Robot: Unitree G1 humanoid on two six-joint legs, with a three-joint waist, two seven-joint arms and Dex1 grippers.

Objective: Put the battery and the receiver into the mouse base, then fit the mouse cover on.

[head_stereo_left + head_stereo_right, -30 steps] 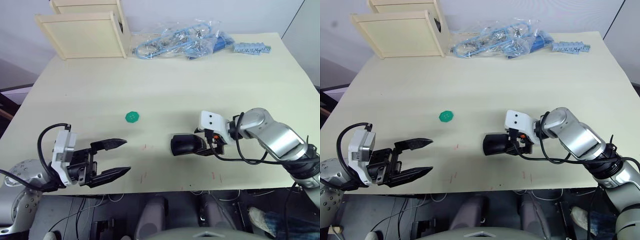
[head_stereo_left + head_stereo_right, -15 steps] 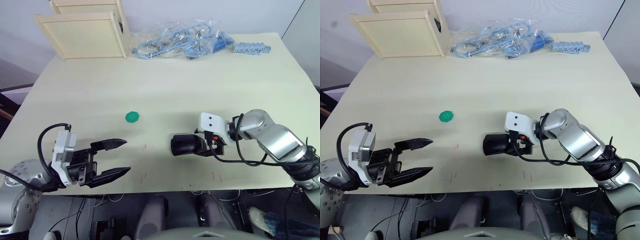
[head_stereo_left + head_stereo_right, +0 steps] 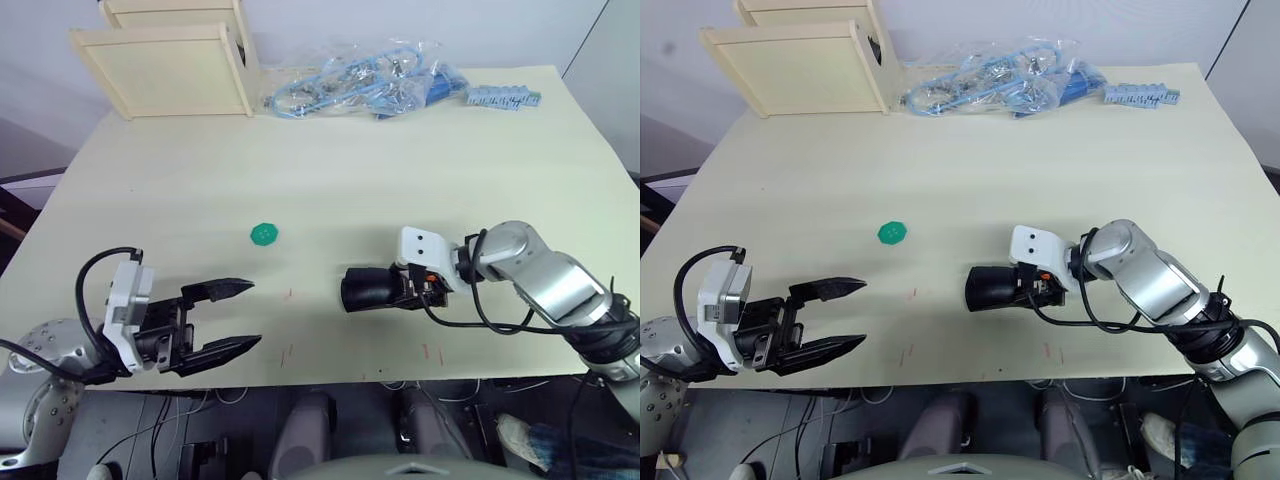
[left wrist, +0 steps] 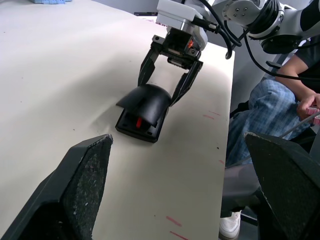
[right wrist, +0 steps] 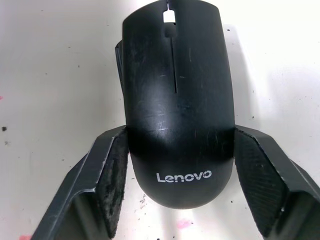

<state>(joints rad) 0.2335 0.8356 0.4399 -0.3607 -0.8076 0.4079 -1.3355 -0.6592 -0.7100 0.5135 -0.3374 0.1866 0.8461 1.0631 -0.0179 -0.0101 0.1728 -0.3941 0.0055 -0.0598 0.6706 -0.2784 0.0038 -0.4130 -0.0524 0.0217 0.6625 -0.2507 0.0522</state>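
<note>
At the near left edge of the one table [image 3: 330, 170], the left gripper [image 3: 232, 316] hovers with its two fingers spread, grasping nothing. Further right lies one green disc [image 3: 265, 234]. Right of centre, one mouse cover [image 5: 177, 95] sits on one mouse base [image 4: 139, 126], between the right gripper's [image 5: 179, 180] fingers, which clasp its sides.

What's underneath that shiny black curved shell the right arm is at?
Under the glossy black mouse cover sits the black mouse base; its red wheel peeks out in front. The compartment is covered, so battery and receiver can't be seen.
</note>
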